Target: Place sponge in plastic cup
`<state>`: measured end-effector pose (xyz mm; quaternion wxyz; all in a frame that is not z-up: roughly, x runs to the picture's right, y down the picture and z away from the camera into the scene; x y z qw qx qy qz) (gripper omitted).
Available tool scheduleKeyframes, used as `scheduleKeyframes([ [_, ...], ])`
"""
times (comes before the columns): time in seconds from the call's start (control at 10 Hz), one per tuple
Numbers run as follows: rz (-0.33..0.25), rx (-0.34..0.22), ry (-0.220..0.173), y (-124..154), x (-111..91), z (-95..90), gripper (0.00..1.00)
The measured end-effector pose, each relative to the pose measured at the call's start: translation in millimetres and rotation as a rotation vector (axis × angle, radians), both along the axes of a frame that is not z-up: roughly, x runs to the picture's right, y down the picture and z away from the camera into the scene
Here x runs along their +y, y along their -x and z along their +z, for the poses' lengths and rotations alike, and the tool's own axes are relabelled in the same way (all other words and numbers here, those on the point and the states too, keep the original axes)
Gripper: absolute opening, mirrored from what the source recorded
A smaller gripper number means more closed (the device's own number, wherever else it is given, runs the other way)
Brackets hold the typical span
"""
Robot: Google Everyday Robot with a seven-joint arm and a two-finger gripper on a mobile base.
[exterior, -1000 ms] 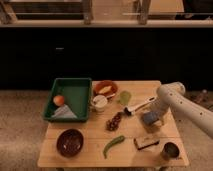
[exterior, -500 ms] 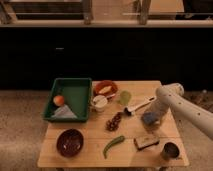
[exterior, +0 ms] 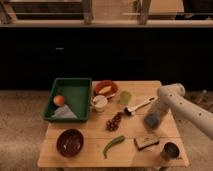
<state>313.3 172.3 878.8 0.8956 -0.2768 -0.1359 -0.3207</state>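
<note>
Sponge [exterior: 149, 123] — blue-grey, flat, on the right part of the wooden table [exterior: 145, 89], about midway between its far and near edges. My gripper [exterior: 153, 117] sits directly over the sponge, at or just above it, at the end of my white arm [exterior: 186, 103], which comes in from the right and slopes down to the left. Whether the gripper is spread or pinching the sponge — I cannot tell; contact itself is not clear either.

Plastic cup [exterior: 125, 97] — pale yellow-green, upright, to the left of the sponge and farther back, well apart from the gripper. Between the cup and the sponge lies a white spoon-like utensil [exterior: 139, 106], set at a slant with its handle pointing toward my arm.

Left of the cup: a white mug [exterior: 99, 103] and, behind it, a red bowl [exterior: 95, 90] with something yellowish inside. Farther left, a green tray [exterior: 72, 80] holds an orange [exterior: 59, 100] and a pale folded cloth [exterior: 64, 112].

Near side of the table, left to right: a dark bowl [exterior: 59, 137], a green pepper [exterior: 114, 145], a brown block [exterior: 146, 142] with a dark near side just nearer than the sponge, and a metal cup [exterior: 170, 150] at the near right corner. A bunch of dark grapes [exterior: 114, 121] lies left of the sponge, near the table's middle.
</note>
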Motion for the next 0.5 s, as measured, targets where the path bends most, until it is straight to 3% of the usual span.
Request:
scheduleKeyframes([
  [0.5, -0.011, -0.015, -0.039, 4.0, -23.9, -18.4, 0.0],
])
